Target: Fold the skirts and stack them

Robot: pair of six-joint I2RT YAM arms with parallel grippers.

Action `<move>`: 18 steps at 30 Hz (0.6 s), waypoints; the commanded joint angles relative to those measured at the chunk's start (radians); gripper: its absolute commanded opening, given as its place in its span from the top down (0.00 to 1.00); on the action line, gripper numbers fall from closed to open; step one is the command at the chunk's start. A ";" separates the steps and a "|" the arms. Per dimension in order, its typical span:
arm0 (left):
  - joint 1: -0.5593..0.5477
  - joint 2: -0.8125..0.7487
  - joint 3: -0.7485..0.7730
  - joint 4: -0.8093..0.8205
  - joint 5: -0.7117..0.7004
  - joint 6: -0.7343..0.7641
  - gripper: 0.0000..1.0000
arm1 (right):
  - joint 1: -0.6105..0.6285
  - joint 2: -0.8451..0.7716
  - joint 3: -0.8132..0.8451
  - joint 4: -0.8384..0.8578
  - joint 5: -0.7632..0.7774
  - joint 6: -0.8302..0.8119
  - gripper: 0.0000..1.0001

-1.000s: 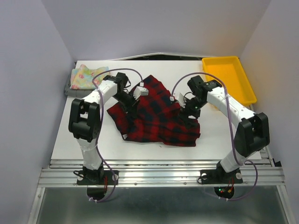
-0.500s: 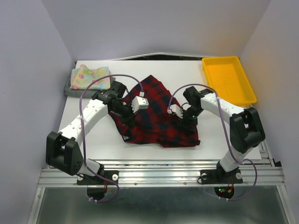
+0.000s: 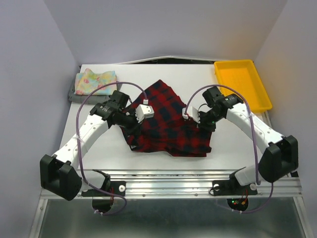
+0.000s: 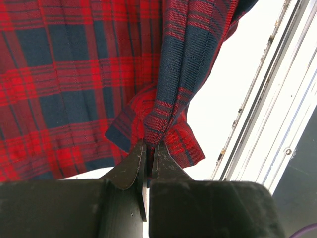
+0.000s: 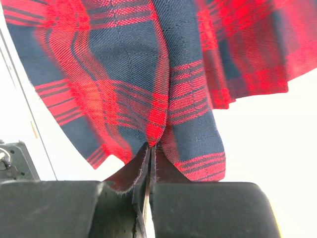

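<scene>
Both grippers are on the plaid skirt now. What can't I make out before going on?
Grey skirt: top view, nearly all covered by the floral skirt; its fold cannot be judged.
How many layers of the plaid skirt the left gripper and right gripper pinch: wrist views, cloth bunches at the tips.
Plaid skirt's outline: wrist views, cut off by frame edges.

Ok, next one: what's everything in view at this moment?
plaid skirt: one, red and dark, table centre, rumpled
floral skirt: one, pastel yellow-pink-blue, far left corner, on top of the grey skirt
grey skirt: one, grey, far left corner, mostly covered
tray: one, yellow, far right corner
table: one, white, under everything
left hand: one, black, shut on the plaid skirt's left side
right hand: one, black, shut on the plaid skirt's right side
</scene>
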 commanded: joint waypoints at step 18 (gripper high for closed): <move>0.149 -0.091 0.197 0.044 0.009 -0.214 1.00 | 0.002 0.337 0.863 0.211 0.089 0.032 0.99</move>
